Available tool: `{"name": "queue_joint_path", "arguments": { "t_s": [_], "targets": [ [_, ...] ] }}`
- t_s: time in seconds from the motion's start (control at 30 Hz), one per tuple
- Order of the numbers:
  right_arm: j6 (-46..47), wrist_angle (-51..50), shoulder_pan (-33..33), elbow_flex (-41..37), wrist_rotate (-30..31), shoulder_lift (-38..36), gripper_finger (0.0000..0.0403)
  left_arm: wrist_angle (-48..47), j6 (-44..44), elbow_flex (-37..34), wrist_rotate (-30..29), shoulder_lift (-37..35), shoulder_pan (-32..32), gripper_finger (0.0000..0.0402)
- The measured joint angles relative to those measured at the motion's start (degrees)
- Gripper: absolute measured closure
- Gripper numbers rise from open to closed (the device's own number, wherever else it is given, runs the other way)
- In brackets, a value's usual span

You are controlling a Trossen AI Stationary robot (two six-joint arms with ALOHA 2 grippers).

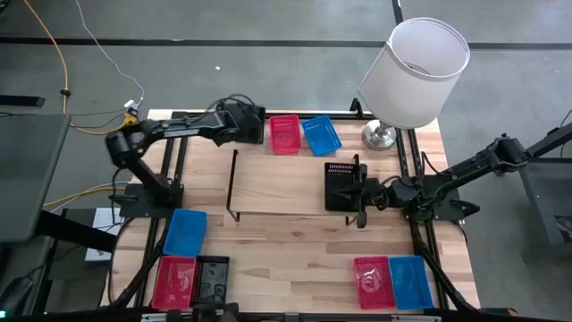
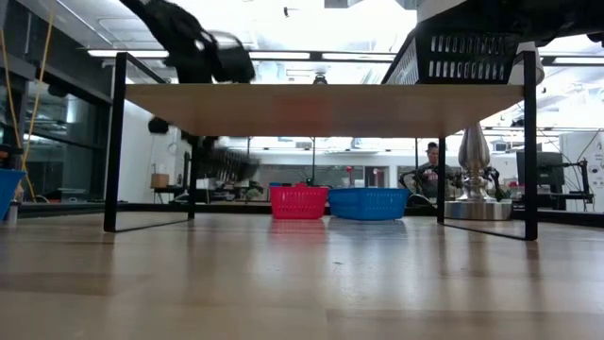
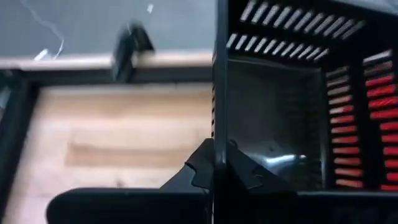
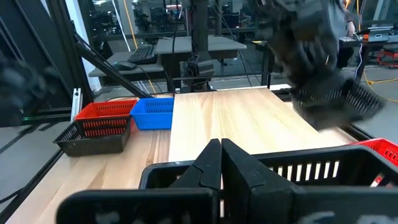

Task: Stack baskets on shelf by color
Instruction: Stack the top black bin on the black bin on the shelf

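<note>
Placing black baskets: right gripper (image 1: 365, 195) pinching one black basket (image 1: 341, 186) over the shelf (image 1: 277, 183), left gripper (image 1: 259, 125) clamped on another (image 3: 280, 118); next, lowering and releasing.

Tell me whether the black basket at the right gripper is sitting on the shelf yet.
On it. The black basket rests on the shelf top's right end in the low view, with the right gripper shut on its rim.

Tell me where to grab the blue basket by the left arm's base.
Pinch the blue basket by the thin wall of its short end facing the shelf, coming straight down with one finger inside. It lies open side up, and that end looks free; the red basket crowds the other end.
</note>
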Motion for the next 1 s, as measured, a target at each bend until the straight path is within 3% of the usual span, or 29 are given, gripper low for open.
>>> {"name": "queue_joint_path", "arguments": {
  "t_s": [0.33,0.5,0.77,1.0],
  "targets": [
    [-1.3,0.9,0.0,0.0,0.1,0.0,0.0403,0.3,8.5,0.0,-6.8,-20.9,-1.9,0.0401],
    [-3.7,1.8,0.0,0.0,0.1,0.0,0.0403,0.5,13.4,0.0,-7.4,-28.3,-4.5,0.0401],
    [-11.6,7.5,0.0,0.0,0.3,0.0,0.0403,2.0,22.9,0.0,-6.9,-34.8,-11.6,0.0401],
    [-10.1,12.3,0.0,0.5,-1.9,0.0,0.0403,9.9,32.1,0.0,0.0,-36.0,-20.3,0.0401]
  ]
}}
